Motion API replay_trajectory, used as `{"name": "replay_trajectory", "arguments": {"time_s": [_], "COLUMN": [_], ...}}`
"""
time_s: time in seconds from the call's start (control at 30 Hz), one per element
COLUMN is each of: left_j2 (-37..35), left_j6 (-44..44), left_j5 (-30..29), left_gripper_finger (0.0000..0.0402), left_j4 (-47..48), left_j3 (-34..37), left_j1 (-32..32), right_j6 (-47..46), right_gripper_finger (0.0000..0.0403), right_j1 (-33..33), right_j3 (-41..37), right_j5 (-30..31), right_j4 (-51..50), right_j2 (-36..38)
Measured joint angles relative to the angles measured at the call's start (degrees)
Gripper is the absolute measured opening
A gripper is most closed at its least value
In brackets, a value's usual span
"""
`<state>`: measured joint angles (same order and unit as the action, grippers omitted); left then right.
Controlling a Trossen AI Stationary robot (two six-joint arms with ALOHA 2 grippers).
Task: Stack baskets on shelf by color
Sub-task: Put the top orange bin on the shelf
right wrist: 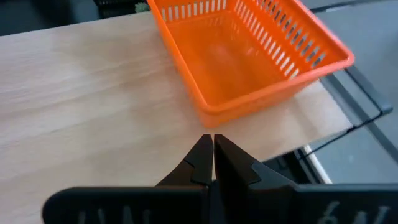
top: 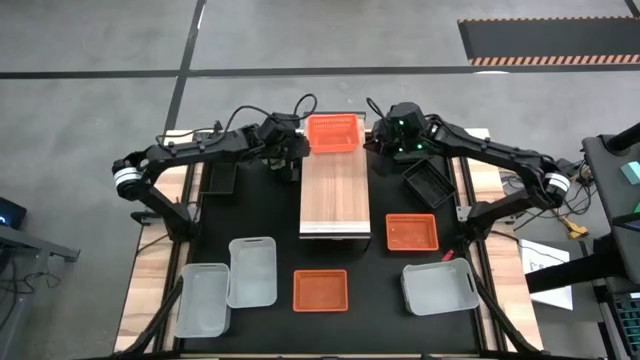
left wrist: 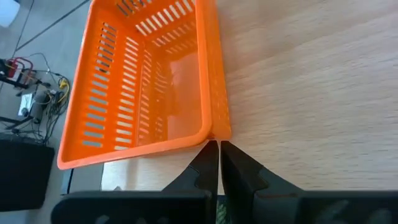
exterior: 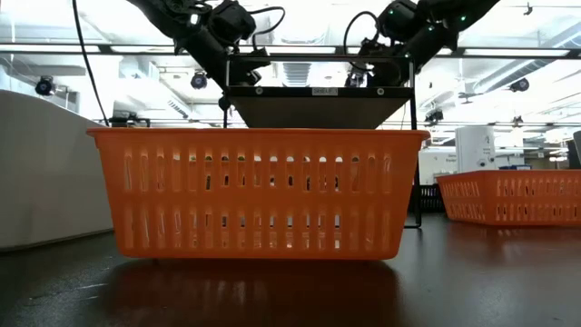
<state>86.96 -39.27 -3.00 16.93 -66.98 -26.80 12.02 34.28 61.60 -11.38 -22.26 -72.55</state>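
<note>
Both my grippers are hovering closed and empty at the shelf's far end.

My left gripper (left wrist: 219,163) and right gripper (right wrist: 213,158) are flanking the orange basket (top: 332,134) sitting on the far end of the shelf (top: 335,195).

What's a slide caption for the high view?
Both shut grippers, left and right, flank an orange basket on the shelf.
</note>
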Motion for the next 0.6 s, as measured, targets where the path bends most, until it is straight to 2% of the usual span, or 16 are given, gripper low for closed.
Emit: {"name": "replay_trajectory", "arguments": {"time_s": [0.27,0.33,0.47,0.53,0.6], "left_j2": [-0.9,-1.7,-2.1,-1.4,-0.5], "left_j6": [1.8,2.9,3.0,3.0,3.0], "left_j5": [-0.2,2.0,12.0,13.1,11.4], "left_gripper_finger": [0.0002,0.0002,0.0002,0.0002,0.0002], "left_j4": [2.5,4.9,4.0,0.2,-2.2], "left_j3": [0.0,0.0,0.4,0.8,0.8], "left_j1": [0.5,1.0,2.1,2.5,2.5], "right_j6": [-1.4,-1.0,-0.6,-0.5,-0.5], "right_gripper_finger": [0.0009,0.0009,0.0009,0.0009,0.0009], "right_j1": [-2.3,-3.1,-4.0,-4.1,-4.0], "right_j3": [-0.9,-1.1,-1.2,-1.2,-1.2], "right_j5": [-1.1,-1.1,-1.0,-1.0,-1.0], "right_j4": [-1.5,-1.5,-1.1,-0.3,1.4], "right_j2": [-0.2,-0.4,-0.3,-0.3,-0.3]}}
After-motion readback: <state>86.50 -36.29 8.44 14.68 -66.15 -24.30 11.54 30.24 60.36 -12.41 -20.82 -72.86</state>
